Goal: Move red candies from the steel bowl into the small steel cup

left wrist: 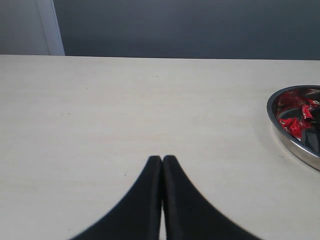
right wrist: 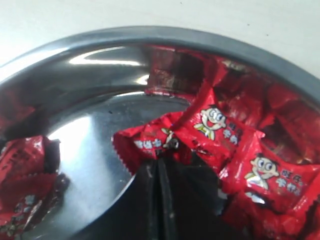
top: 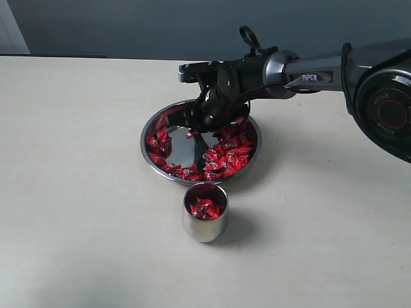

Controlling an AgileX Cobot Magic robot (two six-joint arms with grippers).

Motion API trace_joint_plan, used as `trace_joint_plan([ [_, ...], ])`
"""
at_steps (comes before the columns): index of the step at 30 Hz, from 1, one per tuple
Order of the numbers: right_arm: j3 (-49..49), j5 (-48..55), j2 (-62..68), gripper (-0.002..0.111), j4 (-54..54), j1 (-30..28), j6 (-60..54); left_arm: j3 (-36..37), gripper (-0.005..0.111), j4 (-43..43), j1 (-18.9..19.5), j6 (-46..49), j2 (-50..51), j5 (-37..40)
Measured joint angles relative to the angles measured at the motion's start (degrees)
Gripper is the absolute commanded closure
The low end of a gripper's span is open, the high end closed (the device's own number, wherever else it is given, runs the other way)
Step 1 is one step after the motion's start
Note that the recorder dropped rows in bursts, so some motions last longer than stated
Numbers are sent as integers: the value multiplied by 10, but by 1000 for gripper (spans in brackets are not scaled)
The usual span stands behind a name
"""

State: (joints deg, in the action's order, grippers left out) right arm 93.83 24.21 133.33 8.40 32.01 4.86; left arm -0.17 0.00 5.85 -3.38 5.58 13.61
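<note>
The steel bowl sits mid-table with red candies heaped along its right and left sides and a bare patch in its middle. My right gripper reaches down into it. In the right wrist view its fingers meet at the tips, pinching the edge of a red candy that lies against the heap. The small steel cup stands upright just in front of the bowl, with a few candies inside. My left gripper is shut, empty, over bare table.
The bowl's edge shows at the side of the left wrist view, apart from the left gripper. The right arm stretches in over the table from the right. A grey wall lies behind the table's far edge.
</note>
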Motion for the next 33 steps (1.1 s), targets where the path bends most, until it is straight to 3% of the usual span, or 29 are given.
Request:
trace_joint_plan([
  [12,-38,75,-98,109,-20,17,0,0,106,0,0,0,0,0],
  [18,-107,7,-172,109,-32,36,-1,0,106,0,0,0,0,0],
  [24,-110,-75,-144,109,-37,31,-1,0,106,0,0,0,0,0],
  [27,-87,-81,-109,99,-37,30,-1,0,106,0,0,0,0,0],
  [28,-74,-77,-97,88,-37,30,-1,0,106,0,0,0,0,0],
  [30,-36,-62,-68,76,-37,30,-1,0,106,0,0,0,0,0],
  [33,4,-48,-47,71,-37,30,-1,0,106,0,0,0,0,0],
])
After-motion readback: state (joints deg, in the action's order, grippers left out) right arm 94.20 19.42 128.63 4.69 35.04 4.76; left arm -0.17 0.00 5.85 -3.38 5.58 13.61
